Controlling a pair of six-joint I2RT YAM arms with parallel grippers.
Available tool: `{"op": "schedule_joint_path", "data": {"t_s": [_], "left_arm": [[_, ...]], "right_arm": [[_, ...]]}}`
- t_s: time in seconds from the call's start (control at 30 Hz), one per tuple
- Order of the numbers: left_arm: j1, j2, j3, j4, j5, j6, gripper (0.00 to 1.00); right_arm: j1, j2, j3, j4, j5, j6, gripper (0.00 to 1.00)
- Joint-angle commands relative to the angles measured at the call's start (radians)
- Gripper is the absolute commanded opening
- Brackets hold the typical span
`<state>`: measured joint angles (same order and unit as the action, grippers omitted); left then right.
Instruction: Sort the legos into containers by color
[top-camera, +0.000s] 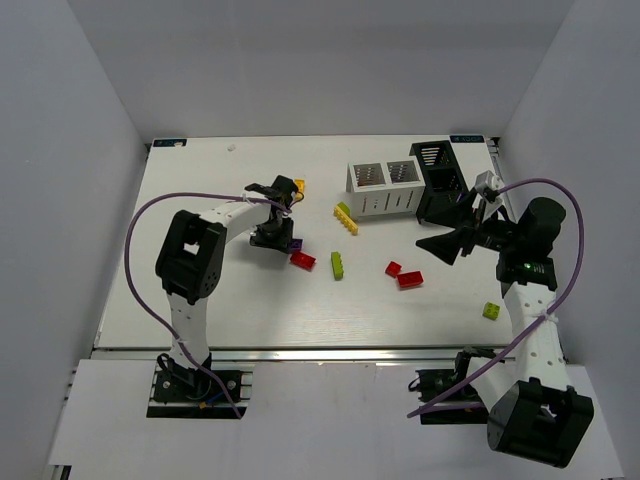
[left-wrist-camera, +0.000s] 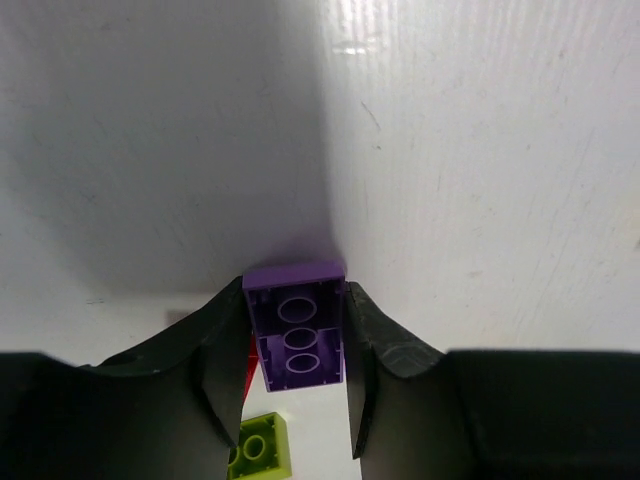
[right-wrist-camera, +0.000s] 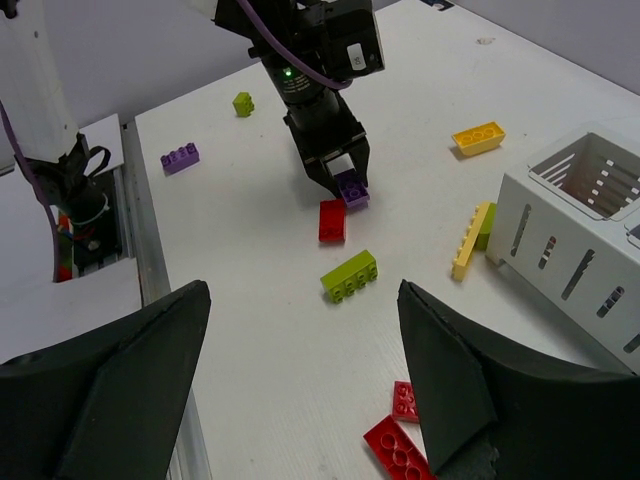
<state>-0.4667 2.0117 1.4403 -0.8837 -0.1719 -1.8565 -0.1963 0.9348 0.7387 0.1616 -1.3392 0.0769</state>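
Left gripper (left-wrist-camera: 295, 300): jaws pressed onto the long sides of a purple brick (left-wrist-camera: 296, 340), whose hollow underside faces the wrist camera. The right wrist view puts this pinch low over the table (top-camera: 200, 310); I cannot tell whether the brick touches it. A red brick (right-wrist-camera: 333, 220) lies just beside the held one, a lime brick (right-wrist-camera: 350, 275) a little further out. Right gripper (right-wrist-camera: 302, 320): jaws spread wide, holding nothing, hanging above the table in front of the black bin (top-camera: 440, 180). Two red bricks (right-wrist-camera: 400, 440) lie together below it. The white box (top-camera: 385, 187) sits against the bin's left side, with a long yellow piece (right-wrist-camera: 470, 240) close by its front corner. A yellow brick (right-wrist-camera: 478, 137) lies beyond the left gripper. Another lime brick (top-camera: 491, 310) sits near the right arm. A second purple brick (right-wrist-camera: 180, 157) and a small lime one (right-wrist-camera: 243, 103) lie well apart, by the left arm's base.
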Motion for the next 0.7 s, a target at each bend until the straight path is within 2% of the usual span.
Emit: {"op": "schedule_joint_path", "data": {"t_s": [0.0, 0.13, 0.2, 0.27, 0.3, 0.33, 0.4, 0.43, 0.47, 0.5, 0.57, 0.6, 0.67], "left_arm": [[0.003, -0.001, 0.014, 0.009, -0.014, 0.002, 0.42], [0.003, -0.036, 0.014, 0.023, -0.06, 0.042, 0.24], [0.013, -0.068, 0.032, 0.054, -0.113, 0.121, 0.14], [0.013, -0.088, 0.073, 0.122, -0.165, 0.27, 0.01], [0.013, -0.106, 0.084, 0.17, -0.17, 0.342, 0.0], [0.013, -0.117, 0.1, 0.208, -0.167, 0.493, 0.0], [0.013, -0.137, 0.13, 0.397, -0.114, 0.679, 0.0], [-0.006, -0.157, 0.135, 0.473, -0.079, 0.867, 0.0], [-0.015, -0.168, 0.135, 0.638, -0.02, 0.963, 0.0], [-0.015, -0.172, 0.135, 0.728, 0.159, 1.044, 0.0], [-0.027, -0.137, 0.181, 0.829, 0.299, 1.152, 0.0], [-0.041, -0.108, 0.297, 0.818, 0.381, 1.178, 0.0], [-0.059, 0.01, 0.446, 0.754, 0.452, 1.272, 0.0]], "right_arm": [[-0.012, -0.017, -0.002, 0.058, -0.031, 0.026, 0.81], [-0.02, -0.019, -0.004, 0.067, -0.04, 0.032, 0.8], [-0.023, -0.022, -0.007, 0.069, -0.041, 0.032, 0.78], [-0.026, -0.027, -0.01, 0.07, -0.044, 0.029, 0.76], [-0.026, -0.028, -0.01, 0.069, -0.044, 0.026, 0.73], [-0.025, -0.03, -0.012, 0.066, -0.04, 0.011, 0.7], [-0.025, -0.037, -0.018, 0.056, -0.016, -0.005, 0.51], [-0.025, -0.044, -0.018, 0.049, -0.002, -0.028, 0.4], [-0.025, -0.051, -0.01, 0.014, 0.018, -0.044, 0.07], [-0.023, -0.053, -0.004, -0.003, 0.035, -0.058, 0.0], [-0.023, -0.057, 0.001, -0.023, 0.099, -0.072, 0.0], [-0.025, -0.057, 0.004, -0.031, 0.153, -0.072, 0.0], [-0.025, -0.06, 0.005, -0.037, 0.21, -0.063, 0.0]]}}
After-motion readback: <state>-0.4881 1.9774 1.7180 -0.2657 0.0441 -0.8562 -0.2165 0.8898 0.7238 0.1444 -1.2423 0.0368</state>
